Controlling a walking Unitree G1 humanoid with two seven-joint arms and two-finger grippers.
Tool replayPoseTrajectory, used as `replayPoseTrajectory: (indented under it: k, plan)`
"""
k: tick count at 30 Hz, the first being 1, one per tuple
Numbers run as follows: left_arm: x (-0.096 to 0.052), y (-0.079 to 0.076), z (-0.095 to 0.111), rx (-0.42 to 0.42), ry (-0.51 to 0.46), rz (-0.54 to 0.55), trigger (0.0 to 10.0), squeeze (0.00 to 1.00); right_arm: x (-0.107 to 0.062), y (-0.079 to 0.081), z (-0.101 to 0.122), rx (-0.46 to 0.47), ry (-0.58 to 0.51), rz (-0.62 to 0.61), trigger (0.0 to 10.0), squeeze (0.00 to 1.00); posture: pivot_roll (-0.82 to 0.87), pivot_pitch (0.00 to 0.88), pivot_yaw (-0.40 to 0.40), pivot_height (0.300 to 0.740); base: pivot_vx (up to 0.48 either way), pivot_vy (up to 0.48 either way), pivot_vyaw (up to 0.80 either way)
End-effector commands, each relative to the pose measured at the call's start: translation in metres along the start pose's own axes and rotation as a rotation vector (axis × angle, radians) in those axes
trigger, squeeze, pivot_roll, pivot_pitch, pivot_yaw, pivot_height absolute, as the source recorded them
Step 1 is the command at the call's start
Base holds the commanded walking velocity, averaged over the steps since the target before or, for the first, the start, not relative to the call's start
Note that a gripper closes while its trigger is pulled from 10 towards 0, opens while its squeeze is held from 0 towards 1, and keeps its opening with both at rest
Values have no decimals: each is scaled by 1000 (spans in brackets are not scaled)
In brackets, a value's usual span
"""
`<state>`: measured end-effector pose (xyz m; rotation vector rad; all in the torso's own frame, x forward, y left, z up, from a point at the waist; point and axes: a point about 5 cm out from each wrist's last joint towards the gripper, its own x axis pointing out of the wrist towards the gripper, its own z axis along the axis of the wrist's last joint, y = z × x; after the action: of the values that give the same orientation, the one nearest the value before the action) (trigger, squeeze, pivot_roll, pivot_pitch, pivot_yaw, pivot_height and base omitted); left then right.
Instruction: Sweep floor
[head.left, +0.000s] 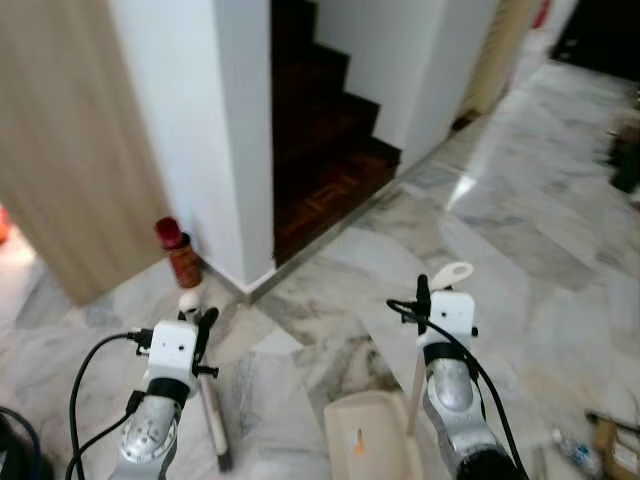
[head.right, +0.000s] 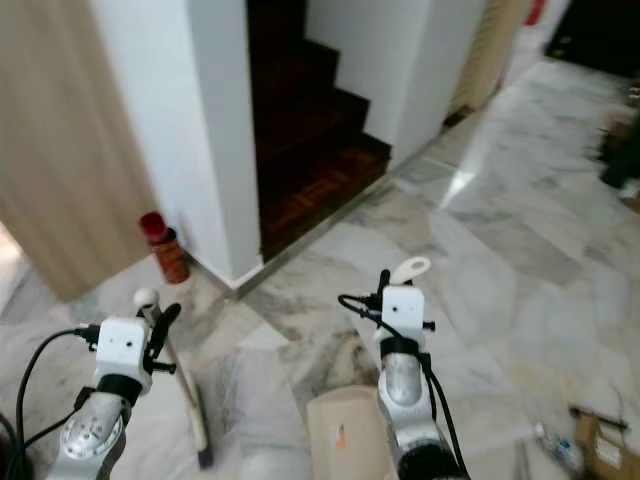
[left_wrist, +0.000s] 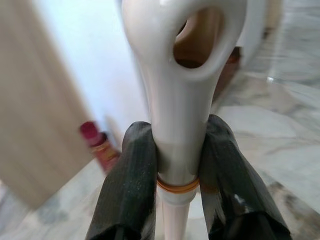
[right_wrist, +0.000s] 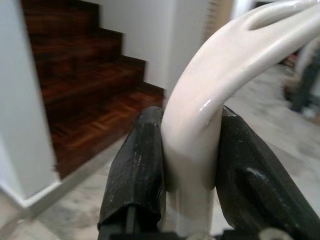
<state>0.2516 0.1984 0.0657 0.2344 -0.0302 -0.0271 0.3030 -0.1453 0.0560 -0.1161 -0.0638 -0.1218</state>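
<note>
Dustpan (head.left: 368, 440) beside staircase (head.left: 325, 150) | right gripper (right_wrist: 190, 150) jaws clamp its handle | left gripper (left_wrist: 175, 175) jaws clamp broom (head.left: 207, 390)

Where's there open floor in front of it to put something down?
Bare marble floor spreads right of the stairs. It is crowded by the white wall corner, where a red-capped bottle stands, and low right, where litter lies.

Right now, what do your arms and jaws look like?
Both arms are silver and rounded, each topped by a white box with black cables looping out. The left gripper and right gripper each have two long, matte black fingers.
</note>
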Motion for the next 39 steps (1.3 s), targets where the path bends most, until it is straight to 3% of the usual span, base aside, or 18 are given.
replayPoseTrajectory:
  k: [1, 39]
  plan:
    - [4, -4, 8, 14, -43, -17, 10000, 0, 2, -5, 4, 8, -24, -21, 10000, 0, 186, 1, 5, 740, 0, 0, -800]
    - [9, -5, 11, -7, -52, 3, 10000, 0, 6, -6, 7, 9, -31, -27, 10000, 0, 167, 34, -4, 740, 0, 0, -800]
